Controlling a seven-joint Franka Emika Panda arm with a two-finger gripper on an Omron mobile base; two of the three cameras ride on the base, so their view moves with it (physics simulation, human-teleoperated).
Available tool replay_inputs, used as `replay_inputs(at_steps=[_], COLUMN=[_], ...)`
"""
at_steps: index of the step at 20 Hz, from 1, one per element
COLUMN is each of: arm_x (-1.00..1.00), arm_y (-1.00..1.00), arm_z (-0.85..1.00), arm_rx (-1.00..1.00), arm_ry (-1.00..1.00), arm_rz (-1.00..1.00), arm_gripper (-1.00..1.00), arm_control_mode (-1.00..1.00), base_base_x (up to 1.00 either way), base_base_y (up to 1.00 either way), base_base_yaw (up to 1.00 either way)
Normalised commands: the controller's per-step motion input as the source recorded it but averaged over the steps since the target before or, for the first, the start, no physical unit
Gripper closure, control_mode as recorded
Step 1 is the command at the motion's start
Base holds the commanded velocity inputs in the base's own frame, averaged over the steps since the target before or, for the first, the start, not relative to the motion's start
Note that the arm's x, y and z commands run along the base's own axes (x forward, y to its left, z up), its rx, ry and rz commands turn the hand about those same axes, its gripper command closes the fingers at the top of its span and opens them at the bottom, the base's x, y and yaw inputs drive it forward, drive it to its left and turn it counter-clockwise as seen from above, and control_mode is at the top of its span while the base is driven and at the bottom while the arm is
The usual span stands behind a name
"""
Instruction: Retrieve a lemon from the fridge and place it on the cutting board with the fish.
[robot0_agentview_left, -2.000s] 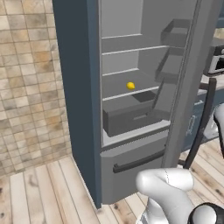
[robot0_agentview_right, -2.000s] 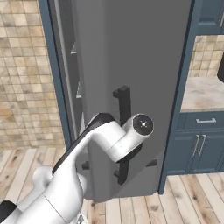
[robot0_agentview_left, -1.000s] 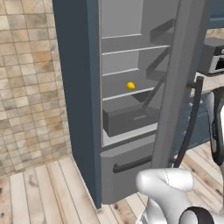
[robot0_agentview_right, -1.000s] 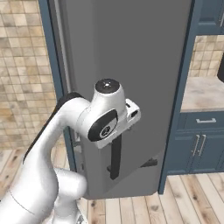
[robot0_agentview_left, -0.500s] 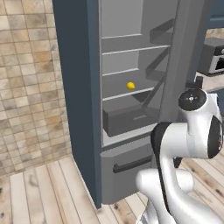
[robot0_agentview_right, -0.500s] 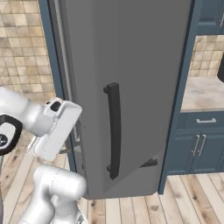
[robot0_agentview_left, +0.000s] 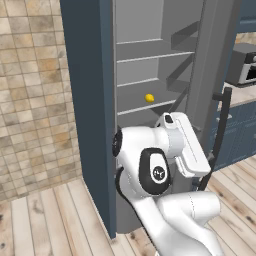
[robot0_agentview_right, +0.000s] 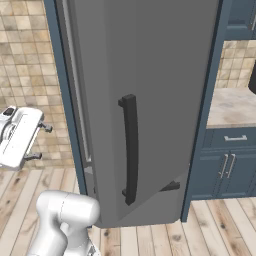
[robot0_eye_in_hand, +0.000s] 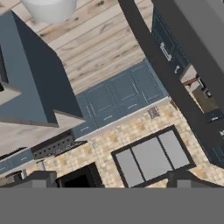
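Left base view, fridge door wide: lining up for the lemon

Pictured inside the tall grey fridge with navy-blue frame (robot0_agentview_left: 140, 25): small bright yellow rounded lemon (robot0_agentview_left: 149, 98), alone on a grey inner shelf (robot0_agentview_left: 131, 108), near its middle, beneath two higher shelves. Swung out to the right, the flat grey fridge door (robot0_agentview_right: 160, 75) with its dark vertical bar handle (robot0_agentview_right: 130, 150), leaving the compartment open to the front.

Seen from the right base view beside the fridge's left edge: white two-finger gripper (robot0_agentview_right: 41, 142), jaws spread fully apart, holding nothing, well short of the fruit. Looking, by the hand view, across pale wooden floorboards (robot0_eye_in_hand: 94, 35) and navy-blue cabinets with silver handles (robot0_eye_in_hand: 116, 94) instead of into the shelves, so judged to be pointing away from the target.

Step in hand, as judged: bringing the hand round and into the compartment. Best done by turning the wrist first until the lemon sits between the fingertips in the hand view, then reaching in level, under the shelf above and over the lemon's own shelf, without brushing either edge. Worth keeping elbow and forearm away from the door and the frame post on the way in. Worth straddling the fruit at its widest part before closing, with one finger on either side; a round fruit is likely to roll back along the shelf if nudged off centre
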Motion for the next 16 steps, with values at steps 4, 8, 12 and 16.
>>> replay_inputs(at_steps=[4,8,12,16], arm_x=[0.71,0.51,0.91,0.83], arm_y=[0.71,0.0,0.0,0.0], arm_z=[-0.46,-0.57,-0.49,-0.44], arm_rx=[-0.24,0.0,0.0,0.0], arm_ry=[0.37,0.18,0.02,0.0], arm_rz=[0.0,0.0,0.0,0.0], arm_gripper=[-1.0,-1.0,-1.0,-1.0], arm_control_mode=[-1.0,-1.0,-1.0,-1.0], base_base_x=[0.0,0.0,0.0,0.0], base_base_y=[0.0,0.0,0.0,0.0], base_base_yaw=[0.0,0.0,0.0,0.0])
